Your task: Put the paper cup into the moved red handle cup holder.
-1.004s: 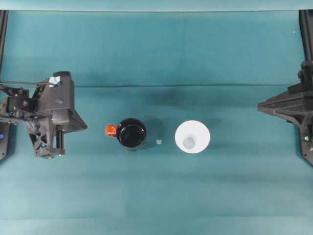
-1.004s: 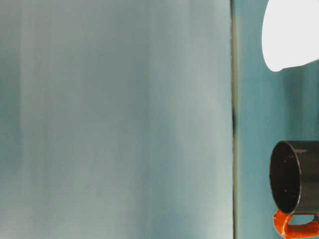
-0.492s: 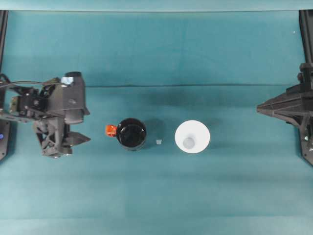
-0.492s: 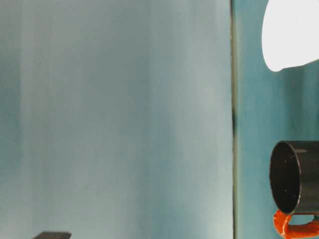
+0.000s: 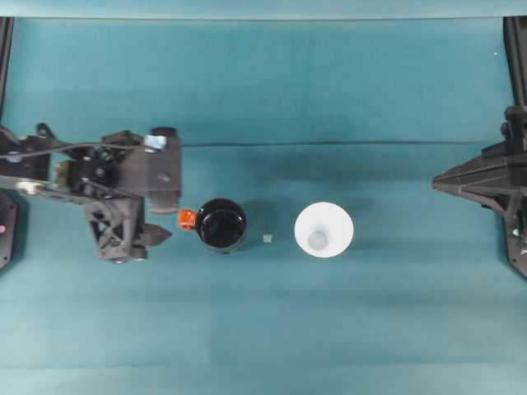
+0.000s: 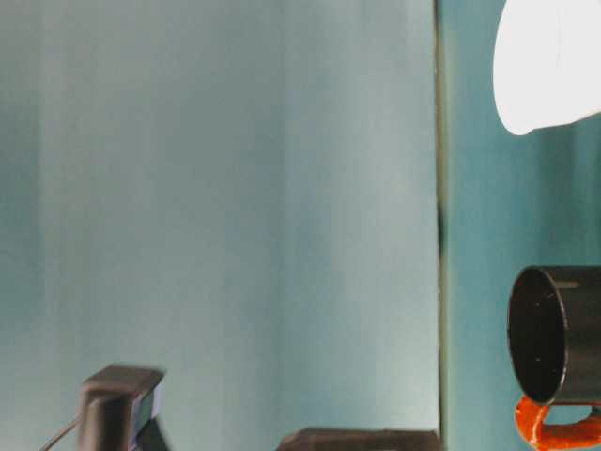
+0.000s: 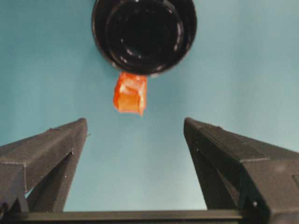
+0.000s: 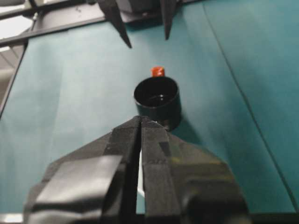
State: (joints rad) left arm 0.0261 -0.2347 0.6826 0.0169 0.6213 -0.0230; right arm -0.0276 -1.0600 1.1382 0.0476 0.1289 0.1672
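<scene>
Progress is nil so far: white tapered paper cup stands empty-handed mid-surface, well apart from the glossy black red handle cup holder. Left end effector gapes wide beside the handle; right end effector is closed, empty.

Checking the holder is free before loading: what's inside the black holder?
The red handle cup holder shows only its glossy black interior, nothing inside. The paper cup stands apart.

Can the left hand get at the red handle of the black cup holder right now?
Probably yes. The left hand is open, its jaws spread wide, with the red handle of the cup holder just ahead and roughly centred between them. Only bare table lies between; the paper cup stands well beyond the holder.
</scene>
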